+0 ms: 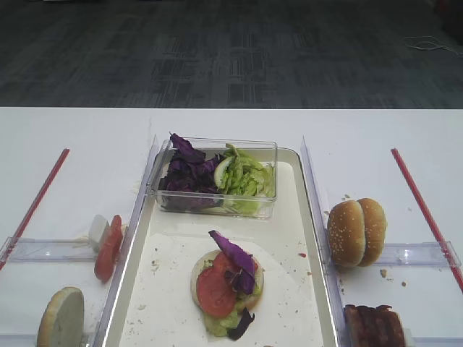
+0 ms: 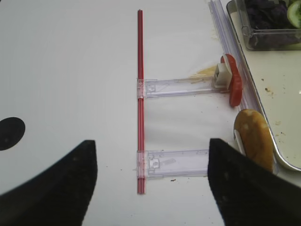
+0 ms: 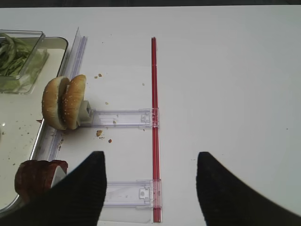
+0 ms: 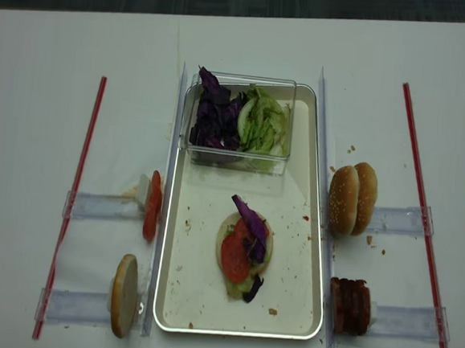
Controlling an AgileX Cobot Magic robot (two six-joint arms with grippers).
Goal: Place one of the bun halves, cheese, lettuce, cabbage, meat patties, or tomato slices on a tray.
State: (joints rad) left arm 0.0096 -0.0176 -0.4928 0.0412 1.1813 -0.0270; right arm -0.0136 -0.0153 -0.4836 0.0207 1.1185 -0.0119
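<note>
Matt white table [image 1: 72, 137], smooth. Cream tray [image 4: 291, 251], silvery metal-looking rim, crumb-speckled floor. Clear glossy plastic tub [image 1: 217, 210] at the tray's 12 o'clock; clear plastic racks [image 3: 122, 117] at 3 and 9. Seeded, golden bun halves [image 1: 356, 233]; ridged dark meat patties [image 4: 349, 306]; glossy red tomato slices [image 1: 215, 290]. Matt black gripper fingers [image 2: 51, 188].

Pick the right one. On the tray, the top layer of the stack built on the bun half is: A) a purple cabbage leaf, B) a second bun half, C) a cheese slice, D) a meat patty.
A: a purple cabbage leaf lies over the tomato slice on the stack in the tray, with nothing covering it.
</note>
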